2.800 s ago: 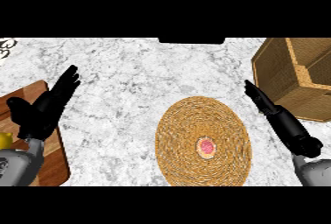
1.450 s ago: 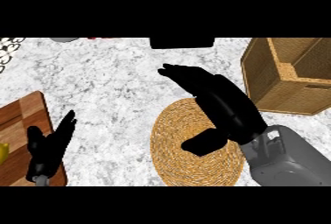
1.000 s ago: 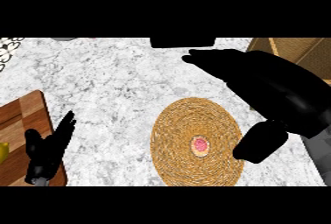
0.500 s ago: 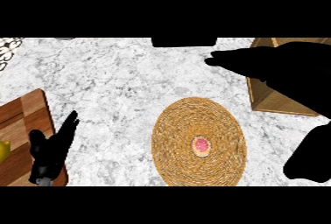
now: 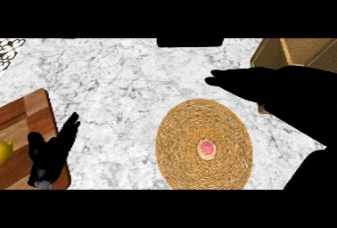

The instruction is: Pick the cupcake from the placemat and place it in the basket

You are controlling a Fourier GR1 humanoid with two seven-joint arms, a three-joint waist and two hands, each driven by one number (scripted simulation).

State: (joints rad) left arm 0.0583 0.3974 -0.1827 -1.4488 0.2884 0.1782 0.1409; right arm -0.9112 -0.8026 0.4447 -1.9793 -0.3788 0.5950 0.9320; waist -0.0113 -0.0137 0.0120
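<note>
From my station, working left to right: a wooden board sits at the counter's left edge with a yellow item on it, cut off by the frame so I cannot identify it; my left hand rests just over the board's right edge, fingers straight and pointing up, holding nothing; the marble counter lies between it and the work area; the round woven placemat sits centre-right, and the cupcake stands on it, slightly right of and below its middle, untouched; my right hand is a dark mass above the placemat's upper right, fingers extended toward the left and apart, nothing held, well short of the cupcake; the basket shows at the top right corner, partly hidden by that hand; assessment: the task is at the reach stage, pick not yet made; the next move calls for bringing the right hand down and back over the cupcake, closing the fingers round it, then lifting and carrying it right and up to the basket
</note>
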